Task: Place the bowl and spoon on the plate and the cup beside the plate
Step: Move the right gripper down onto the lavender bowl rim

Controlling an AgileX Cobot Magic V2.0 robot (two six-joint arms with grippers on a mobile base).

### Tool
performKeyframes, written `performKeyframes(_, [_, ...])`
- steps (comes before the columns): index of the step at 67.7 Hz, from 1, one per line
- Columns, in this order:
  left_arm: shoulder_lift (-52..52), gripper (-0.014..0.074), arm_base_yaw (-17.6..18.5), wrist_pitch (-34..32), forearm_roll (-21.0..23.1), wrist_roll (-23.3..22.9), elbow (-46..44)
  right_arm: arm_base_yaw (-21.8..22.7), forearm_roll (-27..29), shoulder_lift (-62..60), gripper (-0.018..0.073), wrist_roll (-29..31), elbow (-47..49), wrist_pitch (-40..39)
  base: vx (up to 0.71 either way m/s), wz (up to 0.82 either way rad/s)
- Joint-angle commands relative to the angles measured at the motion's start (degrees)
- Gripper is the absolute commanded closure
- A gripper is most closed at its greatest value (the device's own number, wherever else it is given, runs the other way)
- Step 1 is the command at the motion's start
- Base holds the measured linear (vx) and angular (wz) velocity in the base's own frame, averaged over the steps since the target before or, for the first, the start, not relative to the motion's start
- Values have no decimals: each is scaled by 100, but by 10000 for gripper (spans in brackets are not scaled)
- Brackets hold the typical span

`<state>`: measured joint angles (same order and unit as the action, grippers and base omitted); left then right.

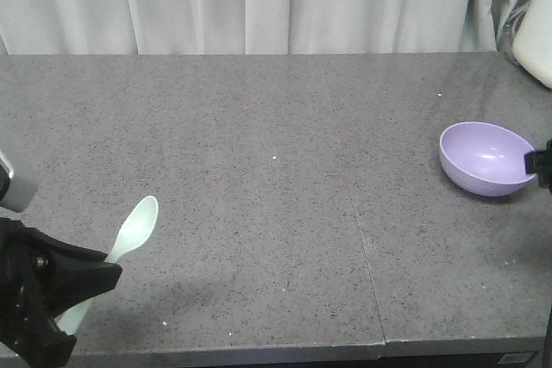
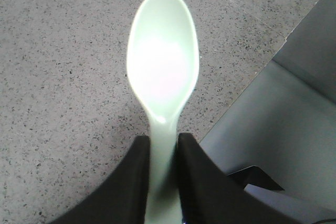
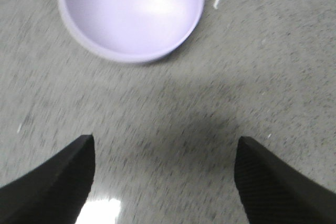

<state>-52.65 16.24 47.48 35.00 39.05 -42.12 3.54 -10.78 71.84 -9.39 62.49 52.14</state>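
- My left claw (image 2: 163, 140) is closed on the handle of the mint-green spoon (image 2: 164, 61), with one black finger pressed against each side.
- The spoon is at the near left of the grey speckled table (image 1: 276, 127). Its scoop faces up and points toward the far side. It is held up clear of the surface.
- My right claw (image 3: 165, 142) is spread wide and holds nothing. Its two black fingers are over bare table.
- The lavender bowl (image 1: 486, 157) stands upright on the table's right side, just beyond my right fingertips and apart from them.
- A pale curtain (image 1: 259, 2) hangs behind the far edge.
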Motion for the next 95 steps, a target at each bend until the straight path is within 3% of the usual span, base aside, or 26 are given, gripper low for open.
performKeyframes(1, [62, 577, 39, -219, 262, 3, -150, 585, 486, 506, 22, 255, 865, 88, 0, 0])
performKeyframes(9, [62, 577, 39, -219, 262, 3, -150, 987, 1717, 1091, 22, 1202, 1496, 326, 0, 0])
performKeyframes(15, [62, 577, 39, -219, 262, 3, -150, 1126, 2114, 1459, 22, 1438, 1811, 319, 0, 0])
performKeyframes(49, [62, 577, 39, -219, 262, 3, -150, 1125, 1420, 2943, 22, 1433, 2379, -391, 0, 0])
performKeyframes(82, [62, 577, 39, -219, 262, 3, -150, 1125, 1469, 3588, 24, 1420, 2379, -1054, 0, 0])
performKeyframes(95, [62, 577, 39, -219, 262, 3, -150, 1125, 1469, 3605, 115, 1420, 2379, -1049, 0, 0])
